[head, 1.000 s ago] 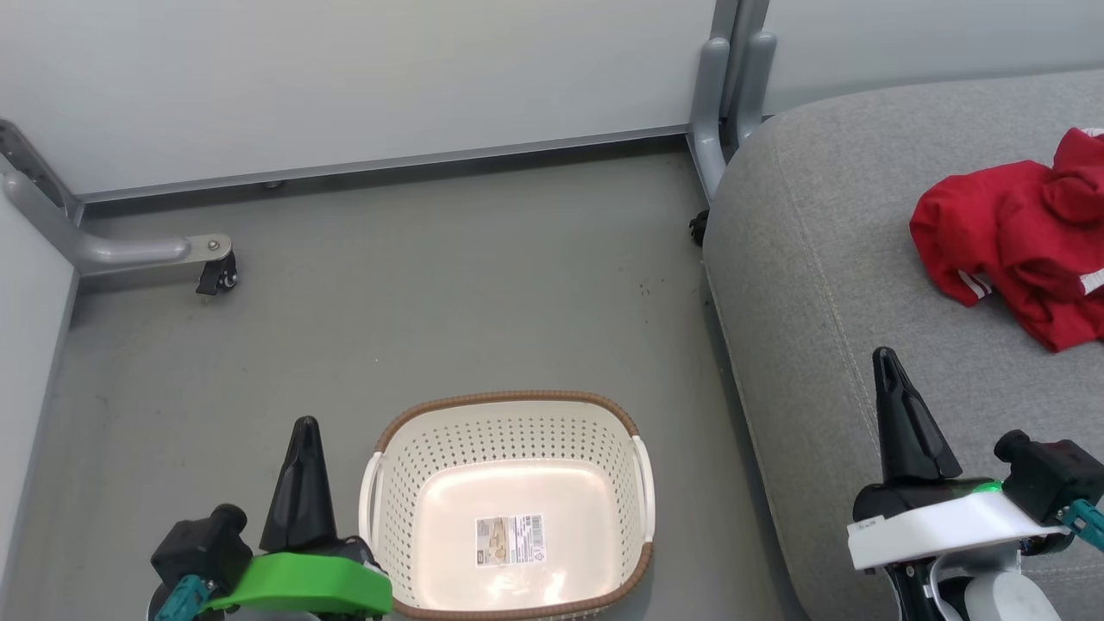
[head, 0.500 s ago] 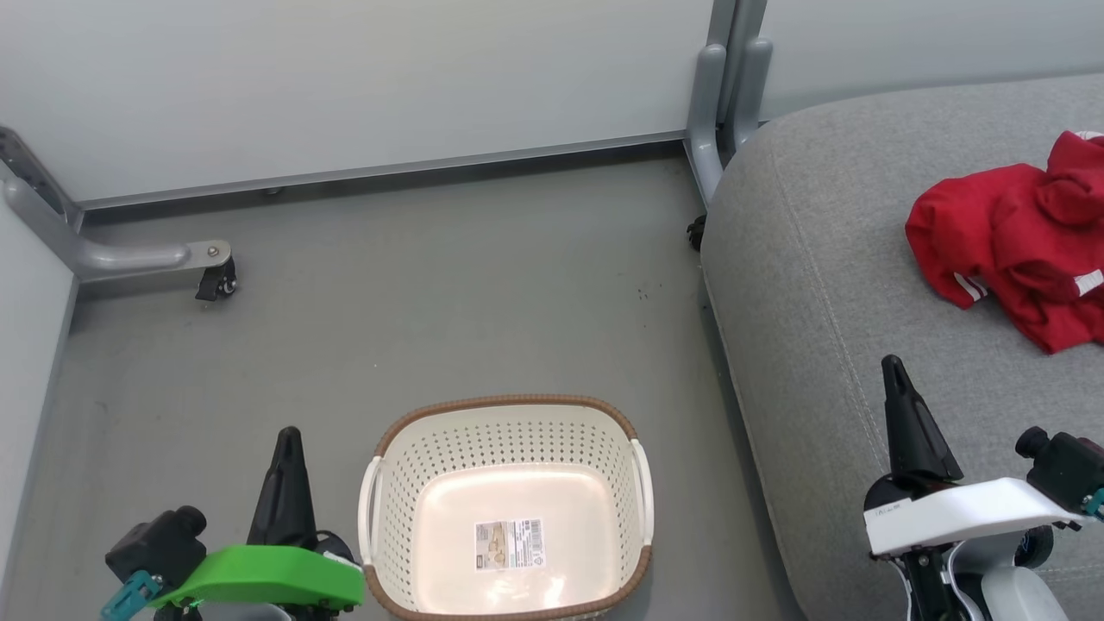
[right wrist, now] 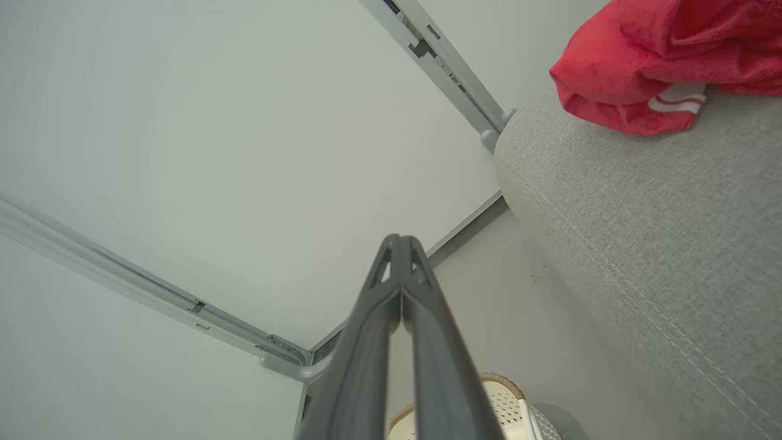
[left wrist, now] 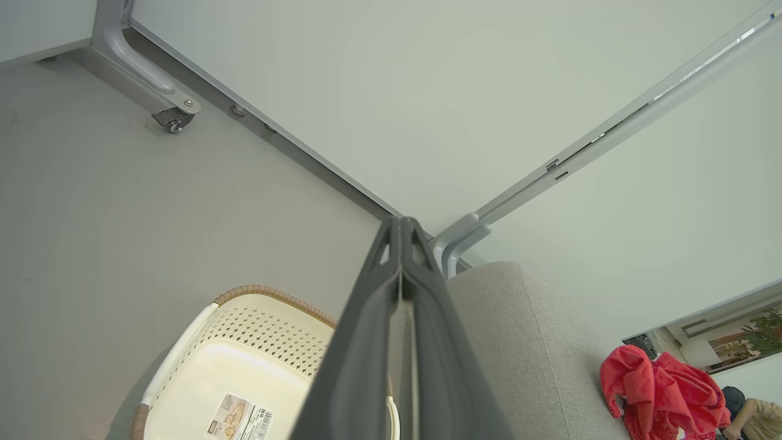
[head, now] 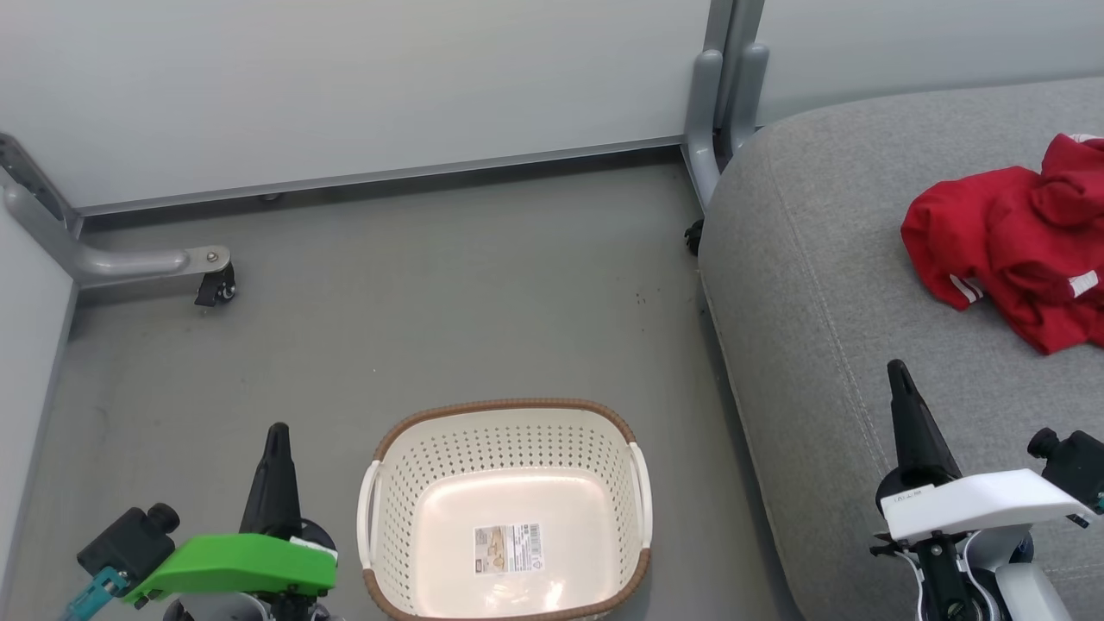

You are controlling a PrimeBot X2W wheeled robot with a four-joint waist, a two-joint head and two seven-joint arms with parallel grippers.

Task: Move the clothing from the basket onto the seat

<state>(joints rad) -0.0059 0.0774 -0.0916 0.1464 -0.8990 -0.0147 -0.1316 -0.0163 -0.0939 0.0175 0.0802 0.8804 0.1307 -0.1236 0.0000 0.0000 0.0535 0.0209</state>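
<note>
Clothing (head: 1009, 237) heaped on seat (head: 819, 302) — maybe two pieces, left claw (head: 277, 431), right claw (head: 897, 369) both closed, empty

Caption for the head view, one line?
Empty basket on floor; clothing on seat; left gripper and right gripper shut, holding nothing.

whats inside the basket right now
No clothing: the basket holds just a paper label on its bare floor. Nothing covers its inside in the head view; the red clothing lies on the seat.
</note>
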